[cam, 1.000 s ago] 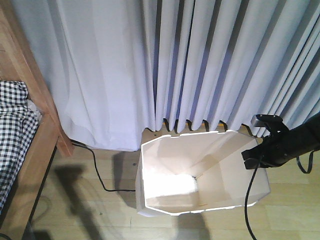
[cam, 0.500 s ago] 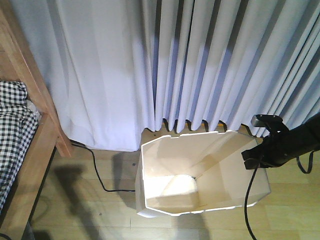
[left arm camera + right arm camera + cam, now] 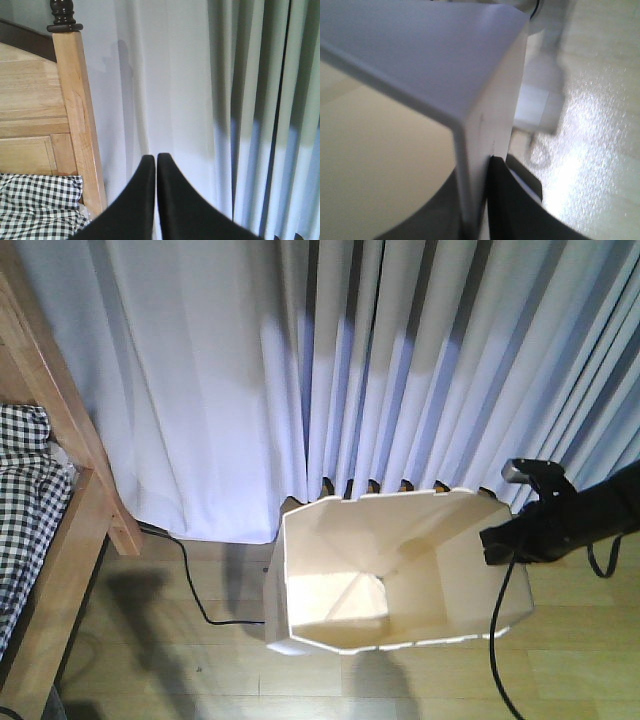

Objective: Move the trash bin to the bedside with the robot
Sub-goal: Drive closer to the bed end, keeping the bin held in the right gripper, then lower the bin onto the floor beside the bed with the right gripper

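the right gripper pinched the wall of the trash bin, the left gripper was pressed together empty, and the bin stood apart from the bed frame, so the move seemed unfinished.

- One trash bin is counted.
- One wooden bed frame is seen, with one spread of checkered bedding on it.
- One dark turned knob is counted on the bedpost.
- One black arm is seen in the front view, bearing one camera module.
- Two grippers are counted: the left gripper and the right gripper.
- Two black cables are counted: a floor cable and an arm cable.
- The number of curtain panels cannot be told.
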{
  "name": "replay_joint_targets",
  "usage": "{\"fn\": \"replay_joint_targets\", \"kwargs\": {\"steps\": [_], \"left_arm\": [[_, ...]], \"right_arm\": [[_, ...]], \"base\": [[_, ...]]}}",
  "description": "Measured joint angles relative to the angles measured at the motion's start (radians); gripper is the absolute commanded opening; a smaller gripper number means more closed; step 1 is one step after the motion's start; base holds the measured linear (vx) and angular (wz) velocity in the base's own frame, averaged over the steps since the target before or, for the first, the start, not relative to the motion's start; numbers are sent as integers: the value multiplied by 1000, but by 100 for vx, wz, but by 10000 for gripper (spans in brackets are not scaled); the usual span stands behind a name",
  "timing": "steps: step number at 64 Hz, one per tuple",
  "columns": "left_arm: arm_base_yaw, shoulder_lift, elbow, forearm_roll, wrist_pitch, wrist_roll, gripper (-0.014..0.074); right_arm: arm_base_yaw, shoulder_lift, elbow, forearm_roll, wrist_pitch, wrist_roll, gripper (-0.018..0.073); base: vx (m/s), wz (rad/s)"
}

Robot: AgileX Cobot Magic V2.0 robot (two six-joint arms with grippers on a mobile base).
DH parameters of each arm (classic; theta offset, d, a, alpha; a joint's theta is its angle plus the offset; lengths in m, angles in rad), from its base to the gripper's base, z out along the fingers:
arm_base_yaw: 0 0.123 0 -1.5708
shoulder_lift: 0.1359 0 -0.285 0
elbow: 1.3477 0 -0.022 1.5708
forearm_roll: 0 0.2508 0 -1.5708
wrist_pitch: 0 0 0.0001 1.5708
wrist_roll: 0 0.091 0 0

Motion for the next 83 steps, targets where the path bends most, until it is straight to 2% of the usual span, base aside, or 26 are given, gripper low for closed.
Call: {"fn": "replay_joint_targets", "kwargs": {"steps": [4,12,26,40,56,83], "left_arm": [[0,0,0,0,0,0,-6],[0,0,0,0,0,0,-6],[0,0,0,0,0,0,-6],[0,0,0,0,0,0,-6],[0,0,0,0,0,0,-6],[0,0,0,0,0,0,-6]], "right_arm": [[0,28,-35,0,2,22,-3],[0,100,-104,-20,-2,137,-3],[0,217,-190,-128,-91,285,-3],[-2,348,-273,-186,-170,305,-3],[-4,533,-423,-186,-147,309,-3],[5,825,-726,-243,-106,312,-1]], "base": [[0,0],[0,0],[0,0],[0,0],[0,0],[0,0]]}}
